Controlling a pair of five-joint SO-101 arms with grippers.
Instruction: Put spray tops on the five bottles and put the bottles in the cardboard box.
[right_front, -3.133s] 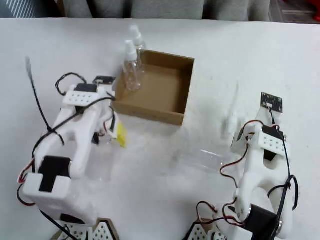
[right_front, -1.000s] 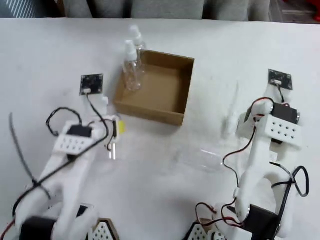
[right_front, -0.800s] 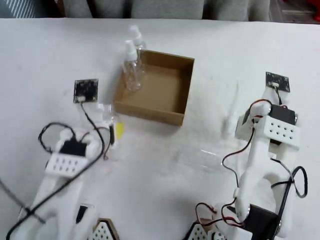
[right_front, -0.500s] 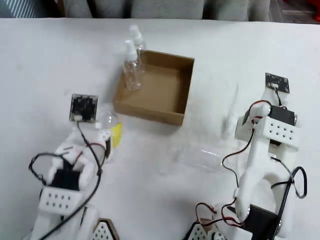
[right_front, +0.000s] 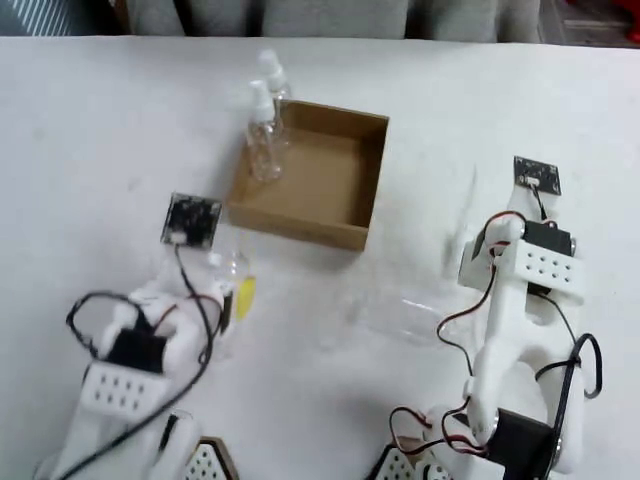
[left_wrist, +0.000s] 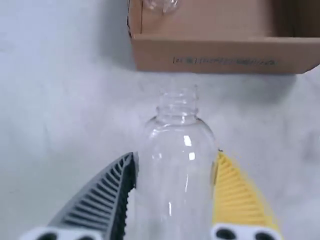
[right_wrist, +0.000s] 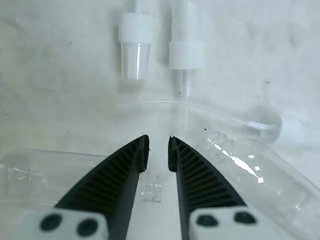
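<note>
A clear bottle with no top lies on its side between a grey finger and a yellow finger; my left gripper is shut on it. In the high view the bottle is on the table, in front of the cardboard box and to its left. Two bottles with spray tops stand at the box's far left corner. My right gripper hovers slightly open and holding nothing over two loose spray tops and a lying clear bottle.
Another clear bottle lies on the table between the arms. A small clear piece lies under the right gripper. The right arm stands right of the box. Open table spreads left of the box.
The left arm has pulled back from beside the box toward the near edge, carrying the bottle. The right arm's wrist has shifted slightly left and nearer.
</note>
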